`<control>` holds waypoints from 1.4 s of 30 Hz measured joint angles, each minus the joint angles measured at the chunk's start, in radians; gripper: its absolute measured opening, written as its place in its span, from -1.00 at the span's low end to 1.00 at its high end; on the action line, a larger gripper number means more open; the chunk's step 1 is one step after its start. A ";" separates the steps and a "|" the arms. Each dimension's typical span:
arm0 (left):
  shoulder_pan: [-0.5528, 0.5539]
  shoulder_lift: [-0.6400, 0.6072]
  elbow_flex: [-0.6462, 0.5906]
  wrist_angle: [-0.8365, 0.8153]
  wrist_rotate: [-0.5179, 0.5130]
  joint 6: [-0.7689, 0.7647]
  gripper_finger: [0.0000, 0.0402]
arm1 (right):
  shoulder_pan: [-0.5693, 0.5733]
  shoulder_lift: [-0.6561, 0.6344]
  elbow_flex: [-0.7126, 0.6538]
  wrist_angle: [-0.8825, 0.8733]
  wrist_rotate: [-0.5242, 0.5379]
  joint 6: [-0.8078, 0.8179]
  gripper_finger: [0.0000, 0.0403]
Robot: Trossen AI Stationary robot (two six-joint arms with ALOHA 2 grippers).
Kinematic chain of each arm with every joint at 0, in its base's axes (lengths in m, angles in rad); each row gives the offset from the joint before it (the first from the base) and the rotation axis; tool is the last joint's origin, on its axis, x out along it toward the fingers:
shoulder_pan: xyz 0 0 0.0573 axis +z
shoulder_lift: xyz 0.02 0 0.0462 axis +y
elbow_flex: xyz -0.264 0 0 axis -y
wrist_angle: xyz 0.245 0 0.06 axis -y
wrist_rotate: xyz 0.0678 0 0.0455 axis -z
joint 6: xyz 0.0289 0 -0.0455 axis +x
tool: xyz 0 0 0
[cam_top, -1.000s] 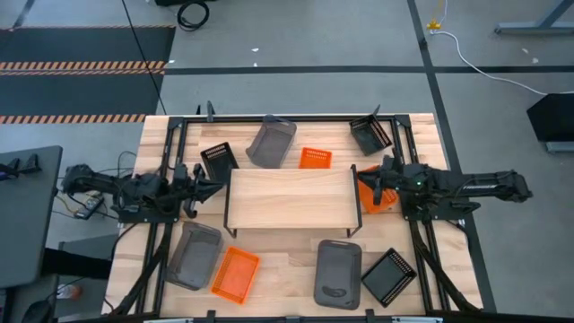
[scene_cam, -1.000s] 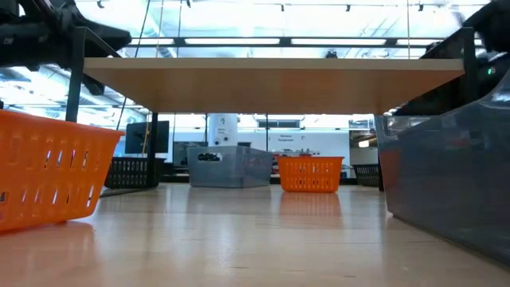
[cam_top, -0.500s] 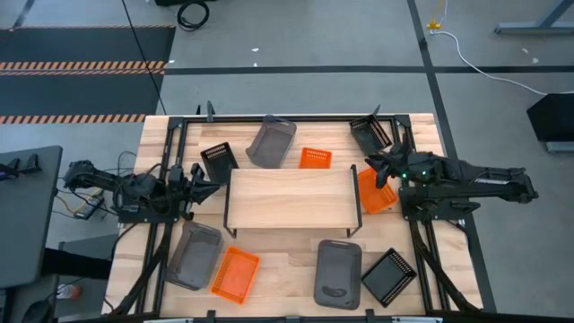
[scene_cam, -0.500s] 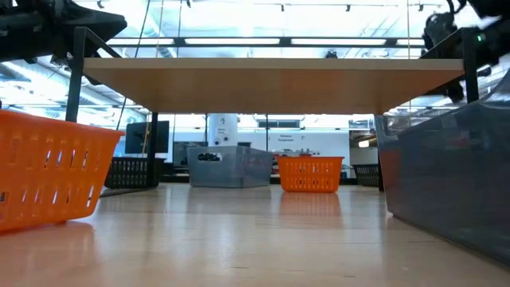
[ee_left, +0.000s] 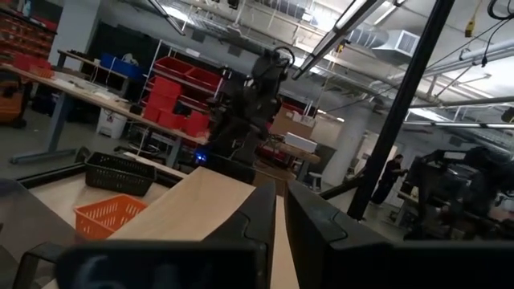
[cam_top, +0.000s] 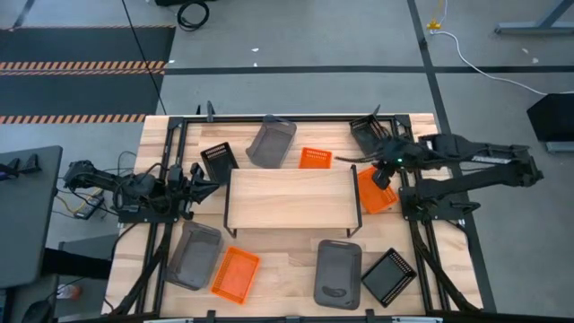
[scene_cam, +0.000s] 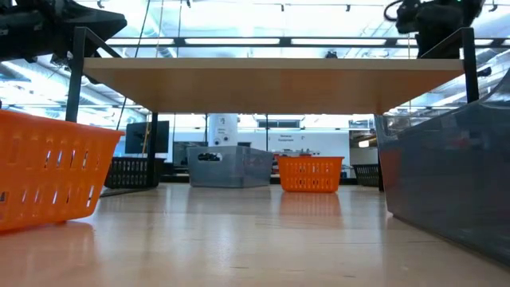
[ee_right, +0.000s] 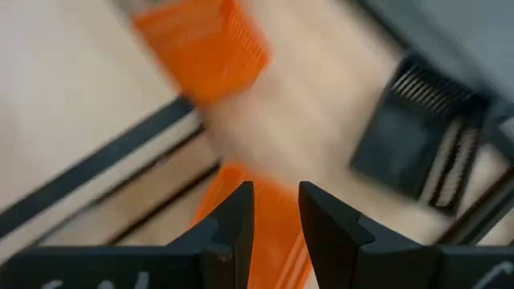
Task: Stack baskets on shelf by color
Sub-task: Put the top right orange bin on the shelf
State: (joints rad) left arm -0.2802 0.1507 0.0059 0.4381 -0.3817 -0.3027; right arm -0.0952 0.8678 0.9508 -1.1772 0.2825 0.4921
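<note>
The shelf stands mid-table with its board bare. Baskets lie around it on the table: black, grey, orange and black on the far side, and grey, orange, grey and black on the near side. Another orange basket sits just off the shelf's right end. My right gripper hangs open above that basket, tipped downward and touching nothing. My left gripper waits shut at the shelf's left end, pointing level over the board.
Black frame rails run along both table sides under the arms. In the low view, the near orange basket and a near grey basket flank the room under the shelf board. Bare wood lies in front of the shelf.
My right gripper has risen from beside the shelf's right end to well above the orange basket there. It has tipped from level to pointing steeply down. The baskets lie where they were.
</note>
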 joint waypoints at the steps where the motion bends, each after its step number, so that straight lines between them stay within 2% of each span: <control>1: 0.000 0.000 0.000 0.000 0.000 0.000 -0.83 | 0.000 0.029 0.013 -0.032 -0.043 0.013 -0.46; 6: 0.000 0.000 0.000 0.005 0.000 -0.005 -0.82 | 0.024 0.138 0.017 -0.153 -0.235 0.055 -0.46; 13: 0.000 0.000 0.000 0.004 0.000 -0.026 -0.82 | 0.123 0.214 0.007 -0.211 -0.309 0.024 -0.46; 31: 0.000 0.000 0.000 0.005 0.001 -0.027 -0.82 | 0.351 0.206 0.005 -0.220 -0.314 0.049 -0.46; 42: -0.001 0.000 0.000 0.005 0.001 -0.027 -0.82 | 0.438 0.206 0.005 -0.187 -0.301 0.086 -0.46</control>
State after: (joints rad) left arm -0.2809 0.1508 0.0059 0.4435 -0.3809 -0.3302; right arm 0.3433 1.0740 0.9557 -1.3645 -0.0190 0.5785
